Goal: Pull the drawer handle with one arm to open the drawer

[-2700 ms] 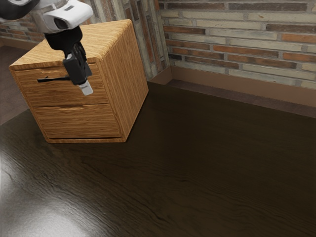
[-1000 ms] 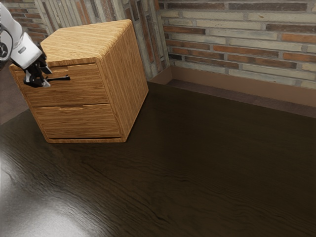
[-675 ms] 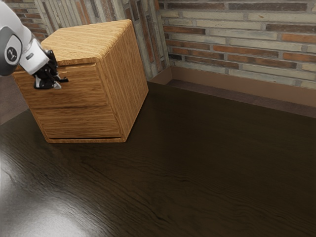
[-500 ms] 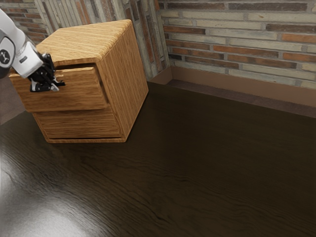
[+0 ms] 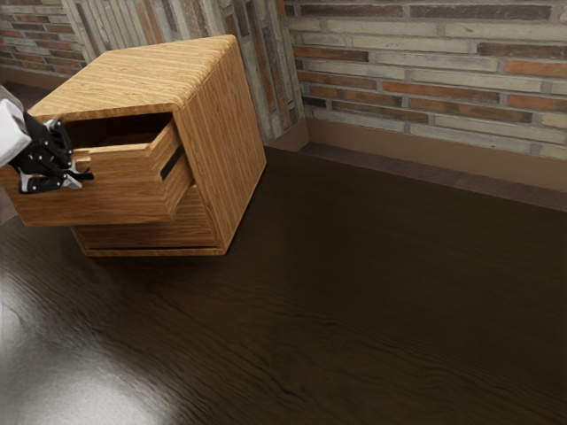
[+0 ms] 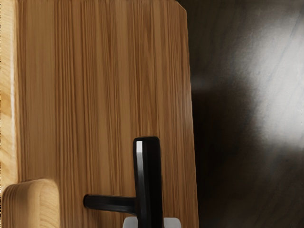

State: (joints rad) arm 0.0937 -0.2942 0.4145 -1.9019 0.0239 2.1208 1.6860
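Ext. view: top drawer [image 5: 106, 181] stands well out of cabinet [image 5: 217, 133], toward the exterior view's left; lower drawer [image 5: 151, 228] shut. Pincer [image 5: 55, 174] at drawer front, clamped on handle. Cabinet sits on dark surface [image 5: 354, 292].

Wrist view: black handle [image 6: 146, 175] on drawer front, fingertips [image 6: 129, 223] touching either side.

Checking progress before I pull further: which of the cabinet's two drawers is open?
The upper light-wood drawer: it juts out of the wooden cabinet, with the hand gripping its black bar handle. The lower drawer sits flush, shut.
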